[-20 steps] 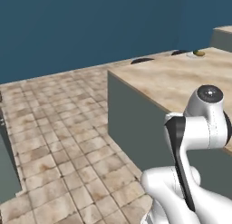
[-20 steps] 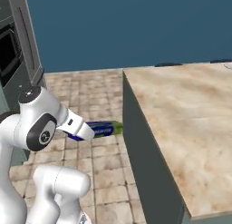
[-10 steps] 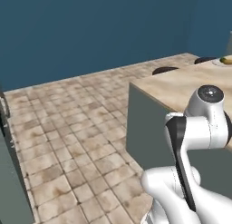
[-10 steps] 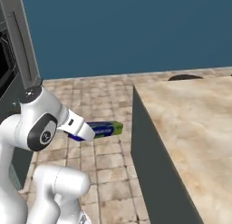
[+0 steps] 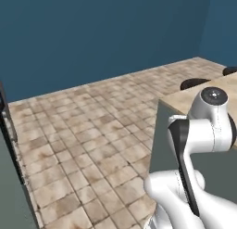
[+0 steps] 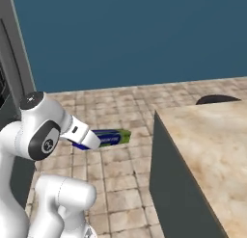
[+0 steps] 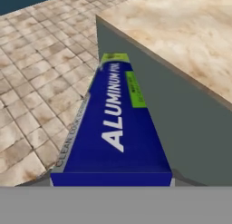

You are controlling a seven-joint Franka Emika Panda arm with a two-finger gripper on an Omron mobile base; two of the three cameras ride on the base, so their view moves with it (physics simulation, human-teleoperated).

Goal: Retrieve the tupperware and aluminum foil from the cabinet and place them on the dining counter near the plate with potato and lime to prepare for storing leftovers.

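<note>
The aluminum foil [image 6: 110, 137], a long dark-blue carton with a yellow-green end, juts out level from my gripper [image 6: 94, 139], which is shut on its near end. In the hand view the aluminum foil [image 7: 115, 128] reaches away from me over the tiled floor, beside the grey-green side of the dining counter [image 7: 181, 37]. The dining counter [image 6: 207, 140] has a beige marble top and stands to my right, its corner also at the right of the left base view [image 5: 183, 100]. My fingertips are hidden under the carton. The tupperware, the plate and the cabinet are out of view.
Beige tiled floor [image 5: 83, 130] spreads ahead to a dark blue wall [image 6: 135, 34]. A tall dark unit [image 6: 10, 73] stands at the left, and its grey-green side [image 5: 7, 186] is close by. A dark round shape [image 6: 218, 99] sits at the counter's far edge.
The whole picture has shifted as the base moved: the counter has slid to the right in both base views and more floor shows. The carton stays in my gripper.
</note>
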